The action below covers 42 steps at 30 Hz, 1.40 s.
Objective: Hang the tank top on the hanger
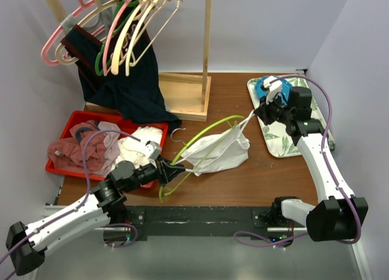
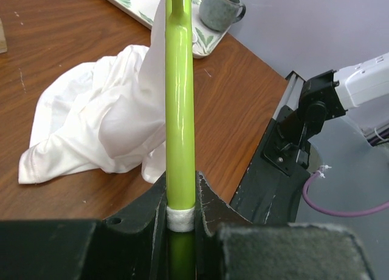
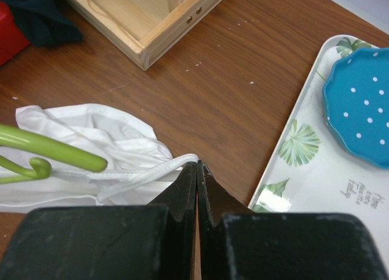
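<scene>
The lime hanger (image 1: pixel 203 134) is tilted up over the table, and my left gripper (image 1: pixel 165 169) is shut on one end of it. In the left wrist view the green bar (image 2: pixel 180 110) runs straight out from between the closed jaws. The white tank top (image 1: pixel 220 152) lies crumpled under the hanger, with one strap pulled taut up to my right gripper (image 1: pixel 256 114), which is shut on it. In the right wrist view the strap (image 3: pixel 152 170) leads into the shut gripper (image 3: pixel 197 164), and the hanger's arm end (image 3: pixel 55 149) rests over the white fabric (image 3: pixel 79 125).
A red bin (image 1: pixel 73 119) of clothes sits at the left. Behind it stands a wooden rack (image 1: pixel 182 95) with a navy garment (image 1: pixel 130 79) and several hangers. A leaf-print tray (image 1: pixel 276 140) with a blue dotted plate (image 3: pixel 358 110) and a mug (image 2: pixel 222 6) lies on the right.
</scene>
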### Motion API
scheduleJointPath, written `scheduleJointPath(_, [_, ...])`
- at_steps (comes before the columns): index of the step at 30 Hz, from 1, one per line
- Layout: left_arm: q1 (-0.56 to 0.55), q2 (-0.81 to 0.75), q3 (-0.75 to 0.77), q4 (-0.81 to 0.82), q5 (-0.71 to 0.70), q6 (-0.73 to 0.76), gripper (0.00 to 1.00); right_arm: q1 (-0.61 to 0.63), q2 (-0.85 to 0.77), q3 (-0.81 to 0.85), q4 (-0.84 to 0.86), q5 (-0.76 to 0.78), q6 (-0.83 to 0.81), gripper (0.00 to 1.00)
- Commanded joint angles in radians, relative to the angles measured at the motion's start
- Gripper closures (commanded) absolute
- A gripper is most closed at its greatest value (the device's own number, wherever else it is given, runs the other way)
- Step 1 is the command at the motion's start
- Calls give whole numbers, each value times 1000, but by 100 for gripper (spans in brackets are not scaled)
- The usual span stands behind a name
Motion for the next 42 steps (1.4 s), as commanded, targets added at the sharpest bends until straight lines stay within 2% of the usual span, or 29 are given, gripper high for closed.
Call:
scheduleJointPath(1, [4, 20, 0, 108, 58, 26, 100, -8, 1, 32, 46, -7, 12, 100])
scheduleJointPath(8, [4, 38, -3, 110, 56, 28, 100, -10, -1, 30, 46, -2, 10, 100])
scheduleJointPath(18, [4, 32, 12, 43, -16, 45, 100, -11, -7, 26, 48, -10, 10, 100])
scheduleJointPath(26, [4, 113, 61, -8, -25, 69, 100, -11, -9, 38, 40, -38, 7, 100])
scheduleJointPath(35, [4, 193, 141, -40, -42, 120, 100, -13, -27, 47, -11, -212, -49, 100])
scheduleJointPath(42, [4, 309, 182, 65, 114, 154, 100, -10, -48, 122, -92, -444, -82, 100])
